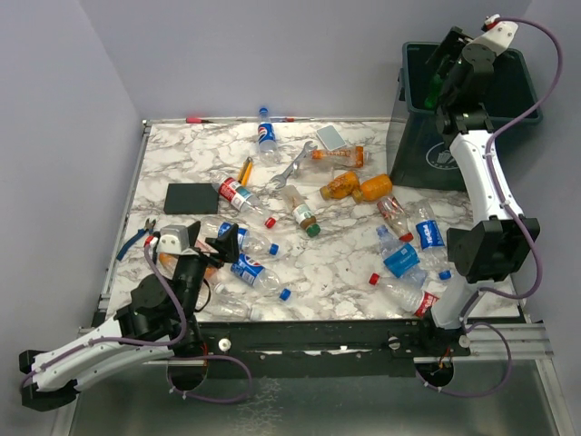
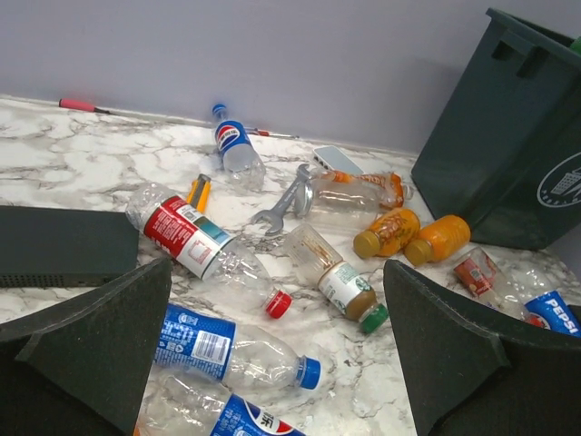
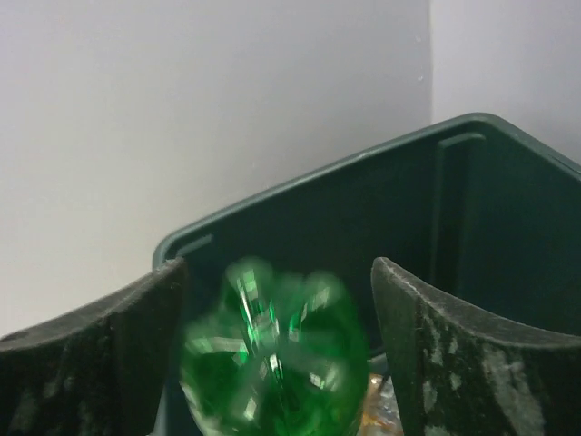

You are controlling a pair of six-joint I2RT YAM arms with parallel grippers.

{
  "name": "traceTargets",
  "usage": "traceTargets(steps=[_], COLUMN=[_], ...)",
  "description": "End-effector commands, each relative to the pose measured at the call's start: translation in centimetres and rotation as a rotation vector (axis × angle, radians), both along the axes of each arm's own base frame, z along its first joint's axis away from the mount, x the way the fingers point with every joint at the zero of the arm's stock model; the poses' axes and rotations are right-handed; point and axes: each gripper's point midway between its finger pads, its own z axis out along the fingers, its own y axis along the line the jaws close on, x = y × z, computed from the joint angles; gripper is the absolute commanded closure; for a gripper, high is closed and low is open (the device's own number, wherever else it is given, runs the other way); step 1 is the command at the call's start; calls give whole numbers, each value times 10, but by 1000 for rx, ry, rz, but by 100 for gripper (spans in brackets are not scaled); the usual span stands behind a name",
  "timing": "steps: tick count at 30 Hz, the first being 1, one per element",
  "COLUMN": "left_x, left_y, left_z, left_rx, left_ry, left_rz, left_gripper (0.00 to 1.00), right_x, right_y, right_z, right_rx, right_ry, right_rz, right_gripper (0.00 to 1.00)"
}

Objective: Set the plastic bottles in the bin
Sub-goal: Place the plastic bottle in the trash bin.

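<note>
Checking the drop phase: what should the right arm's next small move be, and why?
Probably open the right gripper fully: the green bottle is already released and dropping into the open bin, blurred, so a release here is under way.

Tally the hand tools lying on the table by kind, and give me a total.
wrench: 1
yellow-handled tool: 1
blue-handled pliers: 1
red-handled screwdriver: 1
Total: 4
</note>
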Motion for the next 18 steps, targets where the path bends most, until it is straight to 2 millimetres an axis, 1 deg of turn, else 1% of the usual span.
traceTargets(steps=[1, 3, 5, 8, 9, 10, 11, 13, 15, 16, 17, 18], left_x=[1, 1, 2, 3, 3, 3, 4, 5, 6, 6, 7, 7], left_y=[-5, -8, -10, -15, -16, -17, -17, -16, -12, -10, -8, -6], left_z=[0, -2, -3, -6, -7, -7, -8, -9, -11, -11, -12, -13], left_rx=[36, 47, 58, 74, 80, 84, 92, 102, 107, 107, 107, 111], left_ry=[2, 5, 8, 15, 17, 18, 21, 23, 29, 33, 36, 39], left_rz=[-11, -18, -23, -33, -34, -34, -31, -21, 2, 14, 24, 31], left_gripper=[1, 1, 1, 1, 1, 1, 1, 1, 1, 1, 1, 1], right_x=[-1, -5, -12, -28, -35, -44, -55, -80, -112, -130, -148, -165], right_y=[8, 9, 15, 29, 34, 41, 49, 74, 110, 130, 148, 168], right_z=[6, 11, 24, 60, 74, 87, 101, 124, 139, 143, 140, 132], right_rx=[10, 23, 34, 62, 82, 109, 133, 167, 155, 144, 134, 128], right_ry=[4, -10, -42, -132, -170, -206, -240, -295, -330, -339, -336, -327], right_rz=[56, 72, 104, 185, 218, 256, 302, 425, 547, 613, 677, 745], right_gripper=[12, 8, 6, 5, 4, 1, 1, 0, 0, 0, 0, 0])
